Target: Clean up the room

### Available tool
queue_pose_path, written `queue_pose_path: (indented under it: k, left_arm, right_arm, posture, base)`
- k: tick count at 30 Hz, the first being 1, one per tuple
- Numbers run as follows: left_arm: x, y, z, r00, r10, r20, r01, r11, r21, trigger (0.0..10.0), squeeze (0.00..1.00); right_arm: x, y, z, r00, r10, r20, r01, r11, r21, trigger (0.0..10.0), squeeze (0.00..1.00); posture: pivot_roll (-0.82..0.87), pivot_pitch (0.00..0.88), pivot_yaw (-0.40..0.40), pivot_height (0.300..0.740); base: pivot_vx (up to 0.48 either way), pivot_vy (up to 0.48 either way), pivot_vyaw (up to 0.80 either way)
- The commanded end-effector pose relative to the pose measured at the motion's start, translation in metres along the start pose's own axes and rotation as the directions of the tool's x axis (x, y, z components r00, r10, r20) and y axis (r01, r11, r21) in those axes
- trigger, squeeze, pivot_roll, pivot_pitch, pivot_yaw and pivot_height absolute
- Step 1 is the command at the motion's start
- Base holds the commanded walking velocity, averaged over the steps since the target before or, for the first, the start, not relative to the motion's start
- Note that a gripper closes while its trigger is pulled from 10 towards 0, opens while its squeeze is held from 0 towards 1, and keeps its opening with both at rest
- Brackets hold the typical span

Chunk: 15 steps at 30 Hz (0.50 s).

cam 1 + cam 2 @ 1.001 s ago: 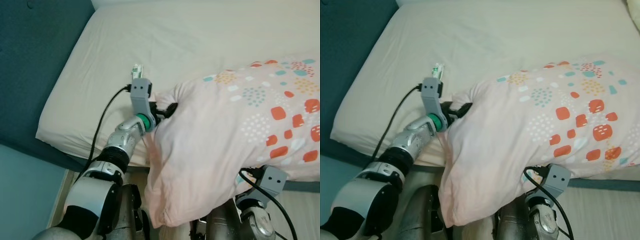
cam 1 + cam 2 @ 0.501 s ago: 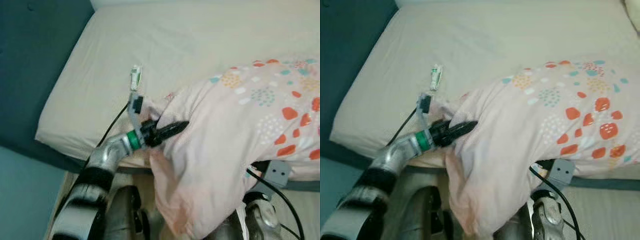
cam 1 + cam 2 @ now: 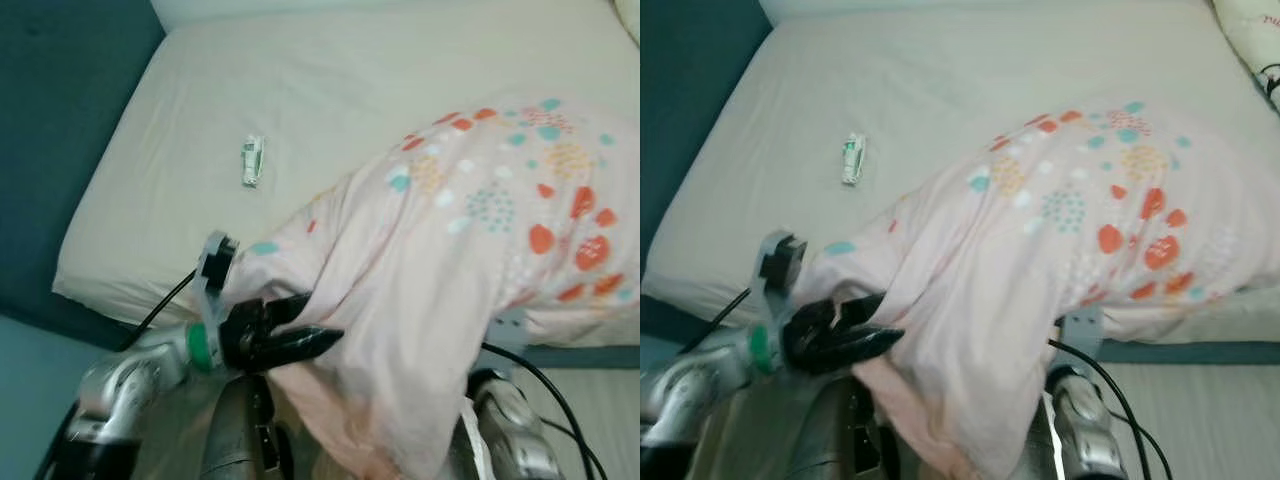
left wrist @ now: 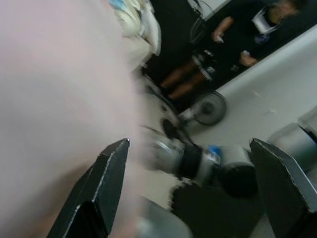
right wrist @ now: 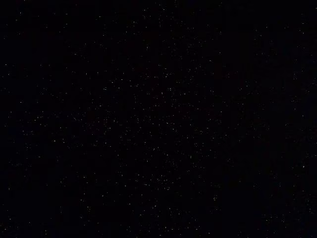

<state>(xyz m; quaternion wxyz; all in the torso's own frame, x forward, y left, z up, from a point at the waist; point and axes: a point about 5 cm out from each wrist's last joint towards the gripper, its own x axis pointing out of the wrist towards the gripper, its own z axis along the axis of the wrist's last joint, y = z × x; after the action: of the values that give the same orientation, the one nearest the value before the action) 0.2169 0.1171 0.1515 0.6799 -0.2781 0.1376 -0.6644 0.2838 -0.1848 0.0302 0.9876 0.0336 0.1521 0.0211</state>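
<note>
A pink pillow (image 3: 470, 230) with coloured dots lies on the bed's cream sheet (image 3: 330, 80), and its near end droops over the bed's front edge. My left gripper (image 3: 305, 325) is raised at that edge, open, with its black fingers beside the hanging pink cloth. In the left wrist view the left gripper (image 4: 188, 144) has nothing between its widely parted fingers, and the pink cloth (image 4: 59, 99) is blurred alongside. My right arm (image 3: 505, 440) reaches up under the pillow, which hides its gripper. A small white and green tube (image 3: 252, 160) lies on the sheet.
A teal padded headboard (image 3: 50, 120) borders the bed on the left. Another pillow (image 3: 1255, 35) sits at the bed's far right corner. The left wrist view looks past the bed at a person in dark clothes (image 4: 237, 39) and a floor fan (image 4: 208, 106).
My left gripper has let go of the pillow's corner, opened and moved back to the bed's front edge. The pillow's near end has slumped further over the edge. The camera has shifted.
</note>
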Motion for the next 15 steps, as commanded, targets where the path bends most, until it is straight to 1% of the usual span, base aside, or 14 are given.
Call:
queue_pose_path:
  k: [1, 2, 4, 7, 8, 9, 11, 12, 13, 14, 15]
  left_arm:
    - [0.001, -0.006, -0.003, 1.000, -0.010, -0.014, 0.010, 1.000, -0.016, 3.7, 0.60]
    - [0.001, -0.008, -0.004, 1.000, -0.008, -0.015, 0.007, 1.000, -0.021, 3.4, 0.59]
    - [0.001, -0.015, -0.008, 1.000, 0.000, -0.020, 0.000, 1.000, -0.030, 3.1, 0.59]
    - [-0.001, -0.018, -0.010, 1.000, 0.007, -0.023, -0.008, 0.999, -0.032, 2.9, 0.59]
    - [-0.003, -0.018, -0.010, 0.999, 0.027, -0.024, -0.028, 0.999, -0.026, 2.7, 0.58]
    - [-0.003, -0.018, -0.010, 0.999, 0.027, -0.024, -0.028, 0.999, -0.026, 2.7, 0.58]
    - [-0.006, -0.016, -0.010, 0.997, 0.076, -0.022, -0.076, 0.997, 0.000, 3.3, 0.56]
    - [-0.009, -0.013, -0.008, 0.992, 0.128, -0.012, -0.127, 0.991, 0.036, 5.6, 0.56]
    - [-0.010, -0.010, -0.006, 0.987, 0.161, -0.003, -0.160, 0.985, 0.061, 5.6, 0.56]
    - [-0.012, 0.001, 0.002, 0.971, 0.239, 0.033, -0.241, 0.964, 0.113, 10.0, 0.65]
    - [-0.013, 0.008, 0.007, 0.956, 0.288, 0.060, -0.294, 0.945, 0.144, 10.0, 0.65]
  right_arm:
    - [0.005, 0.022, 0.000, 0.995, 0.100, -0.022, -0.100, 0.994, -0.035, 10.0, 0.00]
    - [0.009, 0.025, 0.002, 0.993, 0.115, -0.023, -0.116, 0.992, -0.048, 10.0, 0.00]
    - [0.016, 0.028, 0.010, 0.991, 0.136, -0.018, -0.137, 0.988, -0.078, 10.0, 0.00]
    - [0.019, 0.028, 0.016, 0.992, 0.129, -0.003, -0.129, 0.989, -0.070, 10.0, 0.00]
    - [0.020, 0.026, 0.020, 0.992, 0.123, 0.009, -0.122, 0.990, -0.065, 10.0, 0.00]
    - [0.020, 0.026, 0.020, 0.992, 0.123, 0.009, -0.122, 0.990, -0.065, 10.0, 0.00]
    - [0.021, 0.022, 0.026, 0.993, 0.112, 0.025, -0.111, 0.992, -0.054, 10.0, 0.00]
    - [0.021, 0.020, 0.026, 0.994, 0.102, 0.030, -0.100, 0.994, -0.044, 10.0, 0.00]
    - [0.020, 0.018, 0.027, 0.995, 0.095, 0.033, -0.094, 0.995, -0.038, 10.0, 0.00]
    - [0.017, 0.015, 0.023, 0.996, 0.080, 0.032, -0.079, 0.997, -0.024, 10.0, 0.00]
    - [0.015, 0.013, 0.021, 0.997, 0.070, 0.031, -0.070, 0.997, -0.016, 10.0, 0.00]
  posture:
    - [-0.03, 0.204, 0.136, 0.612]
    - [-0.03, 0.201, 0.131, 0.612]
    - [-0.02, 0.200, 0.126, 0.612]
    - [-0.02, 0.200, 0.122, 0.612]
    - [-0.02, 0.200, 0.120, 0.612]
    - [-0.02, 0.200, 0.120, 0.612]
    - [-0.02, 0.200, 0.120, 0.612]
    - [-0.02, 0.198, 0.111, 0.612]
    - [-0.02, 0.198, 0.111, 0.612]
    - [-0.01, 0.197, 0.102, 0.612]
    - [-0.01, 0.197, 0.102, 0.612]
  base:
    - [0.000, 0.000, 0.00]
    - [0.000, 0.000, 0.00]
    - [0.000, 0.000, 0.00]
    - [0.000, 0.000, 0.00]
    - [0.000, 0.000, 0.00]
    - [0.000, 0.000, 0.00]
    - [0.000, 0.000, 0.00]
    - [0.000, 0.000, 0.00]
    - [0.000, 0.000, 0.00]
    - [0.000, 0.000, 0.00]
    - [0.000, 0.000, 0.00]
